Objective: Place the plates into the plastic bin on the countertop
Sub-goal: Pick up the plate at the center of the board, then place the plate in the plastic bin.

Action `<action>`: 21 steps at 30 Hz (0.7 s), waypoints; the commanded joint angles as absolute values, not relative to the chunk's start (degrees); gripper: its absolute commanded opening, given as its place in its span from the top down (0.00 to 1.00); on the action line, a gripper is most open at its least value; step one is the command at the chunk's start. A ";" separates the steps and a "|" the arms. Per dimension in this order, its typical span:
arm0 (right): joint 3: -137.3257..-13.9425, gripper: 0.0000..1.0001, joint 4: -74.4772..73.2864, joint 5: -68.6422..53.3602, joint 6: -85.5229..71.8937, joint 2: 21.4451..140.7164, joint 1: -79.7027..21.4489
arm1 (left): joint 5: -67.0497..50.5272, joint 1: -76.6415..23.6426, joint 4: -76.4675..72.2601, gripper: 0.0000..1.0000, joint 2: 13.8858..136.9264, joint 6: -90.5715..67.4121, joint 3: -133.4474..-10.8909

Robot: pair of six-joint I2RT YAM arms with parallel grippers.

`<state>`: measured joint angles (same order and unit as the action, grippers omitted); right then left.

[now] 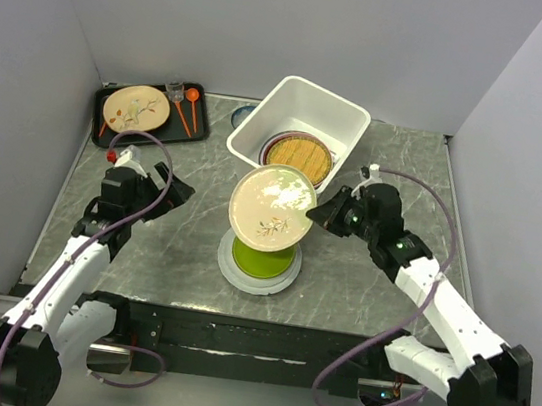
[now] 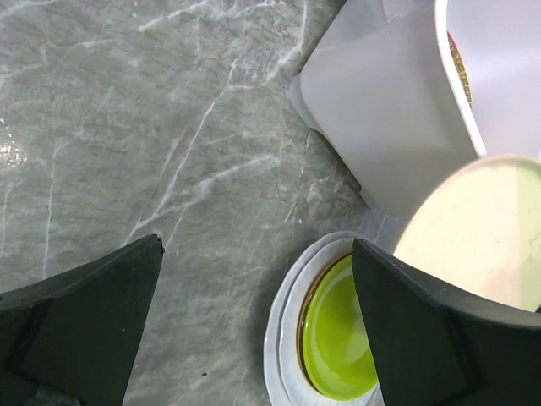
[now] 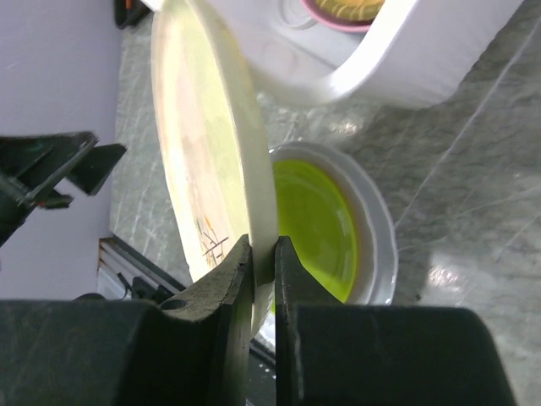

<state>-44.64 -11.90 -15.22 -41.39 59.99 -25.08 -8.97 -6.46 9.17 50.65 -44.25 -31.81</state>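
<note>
Right claw (image 3: pixel 263 247) pinches cream plate (image 1: pixel 271 203) by its rim, tilted to clear lime green plate (image 1: pixel 263 260); plastic bin (image 1: pixel 262 121) at 12 o'clock. Left claw (image 2: pixel 256 254) gapes, empty.

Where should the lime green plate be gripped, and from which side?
By its rim, probably from the left. The lime green plate lies flat, nested in a wider white plate, so only its lip offers a pinch, one finger above, one below. The cream plate held by the right fingers hangs over its far side; the open left fingers are nearest the uncovered left edge.
</note>
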 commanded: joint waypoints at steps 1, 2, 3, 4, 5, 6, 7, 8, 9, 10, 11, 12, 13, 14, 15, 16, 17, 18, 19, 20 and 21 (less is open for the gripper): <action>-53.34 1.00 -0.18 -20.48 -43.41 63.62 -21.98 | -10.63 -6.59 7.21 0.01 48.35 -43.68 -31.82; -53.96 1.00 1.30 -21.87 -43.68 64.33 -21.62 | -10.72 -6.59 7.29 0.01 48.17 -43.77 -31.64; -55.27 1.00 2.62 -22.15 -44.03 65.73 -20.93 | -10.64 -6.59 7.21 0.01 47.99 -43.86 -31.55; -55.98 1.00 3.07 -22.58 -44.47 66.44 -20.74 | -10.55 -6.59 7.38 0.01 47.73 -43.77 -31.38; -56.68 1.00 3.60 -23.54 -44.65 67.14 -20.48 | -10.72 -6.68 7.38 0.01 47.72 -43.77 -31.29; -57.91 1.00 4.21 -23.73 -44.82 68.54 -20.22 | -10.46 -6.59 7.64 0.01 47.72 -43.77 -31.20; -58.35 1.00 4.57 -23.99 -45.09 69.16 -20.04 | -10.28 -6.59 7.91 0.01 47.81 -43.68 -31.29; -58.79 1.00 4.92 -24.34 -45.17 69.87 -19.78 | -10.20 -6.59 8.00 0.01 47.90 -43.68 -31.20; -59.49 1.00 5.70 -25.22 -45.35 71.18 -19.78 | -10.20 -6.59 7.91 0.01 47.90 -43.59 -31.03; -59.76 1.00 6.23 -25.57 -45.87 71.71 -19.25 | -10.28 -6.59 7.56 0.01 48.07 -43.59 -30.59; -59.85 1.00 6.76 -25.92 -46.05 72.24 -18.99 | -10.63 -6.59 7.30 0.01 48.25 -43.59 -30.32; -60.03 1.00 7.72 -26.71 -46.32 73.29 -18.55 | -10.72 -6.59 6.95 0.01 48.43 -43.59 -30.24; -60.29 1.00 8.00 -27.15 -46.75 73.74 -17.94 | -10.90 -6.59 6.77 0.01 49.04 -43.51 -30.23; -60.47 1.00 8.26 -27.42 -47.02 74.35 -17.49 | -11.25 -6.59 6.59 0.01 49.39 -43.42 -30.32; -60.56 1.00 9.39 -28.29 -47.20 75.05 -17.06 | -11.51 -6.68 6.24 0.01 49.66 -43.33 -30.41; -60.73 1.00 9.75 -28.65 -47.98 75.41 -16.62 | -11.69 -6.59 6.07 0.01 50.18 -43.16 -30.50; -60.82 1.00 10.45 -29.00 -48.42 75.76 -15.92 | -11.95 -6.68 5.80 0.01 50.45 -43.07 -30.50; -61.34 1.00 10.81 -29.35 -48.51 76.28 -15.65 | -12.21 -6.59 5.45 0.01 50.71 -42.98 -30.50; -61.78 1.00 10.64 -29.18 -48.43 76.55 -15.38 | -12.39 -6.59 4.93 0.01 51.23 -42.80 -30.41; -62.48 1.00 10.55 -29.27 -48.34 76.99 -14.95 | -12.39 -6.59 4.66 0.01 51.41 -42.80 -30.41; -62.84 1.00 10.20 -29.44 -48.25 77.08 -14.68 | -12.57 -6.59 4.22 0.01 51.59 -42.80 -30.15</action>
<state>-56.29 -0.49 -25.45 -45.04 78.06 -16.21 -10.79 -6.46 8.49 50.96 -44.14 -30.44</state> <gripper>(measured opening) 0.155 0.993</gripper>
